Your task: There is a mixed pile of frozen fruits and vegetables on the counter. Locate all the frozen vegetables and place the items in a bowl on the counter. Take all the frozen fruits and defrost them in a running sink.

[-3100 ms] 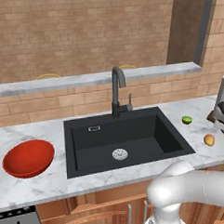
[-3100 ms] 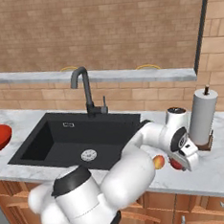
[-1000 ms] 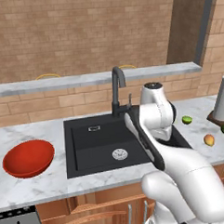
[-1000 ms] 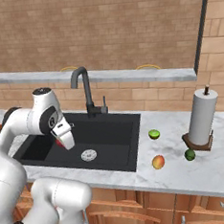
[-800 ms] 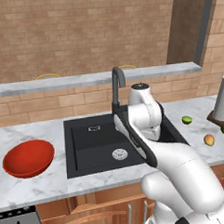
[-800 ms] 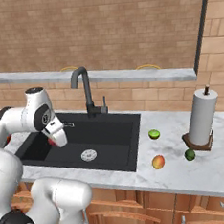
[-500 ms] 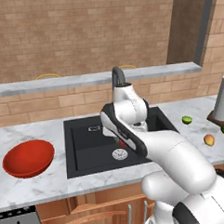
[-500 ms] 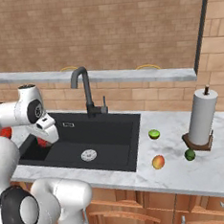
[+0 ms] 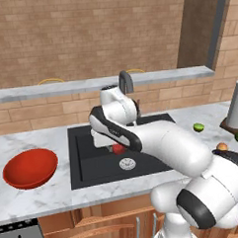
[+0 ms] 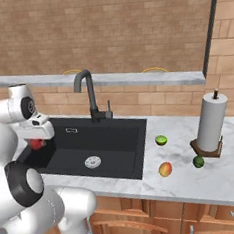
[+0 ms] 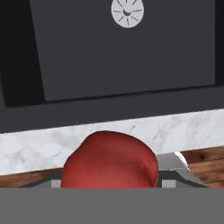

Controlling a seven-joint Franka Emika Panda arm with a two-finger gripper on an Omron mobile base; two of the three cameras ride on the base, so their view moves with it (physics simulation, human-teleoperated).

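My gripper [image 9: 115,147] hangs over the left part of the black sink [image 9: 93,164], shut on the dull red vegetable [image 9: 118,148]. In the hand view that red piece [image 11: 109,159] sits between the jaws, above the counter's [image 11: 183,127] front strip, with the sink's drain [image 11: 127,11] at the top of the view. In the right base view the gripper [image 10: 38,141] holds the red piece [image 10: 37,144] at the sink's [image 10: 116,139] left edge. The red bowl [image 9: 29,167] stands on the counter left of the sink. To the right lie the lime-green fruit [image 10: 161,140], the orange-yellow fruit [image 10: 165,169] and the dark green vegetable [image 10: 198,161].
A dark gooseneck faucet [image 10: 89,91] rises behind the sink. A paper towel roll [image 10: 211,123] stands on a holder at the right, by the dark green piece. A grey ledge [image 9: 50,88] runs along the brick wall. My arm's white links [image 9: 161,138] span the sink.
My arm has swung left across the sink, carrying the red piece from the counter right of the sink toward the basin's left side. The other three pieces have not moved.
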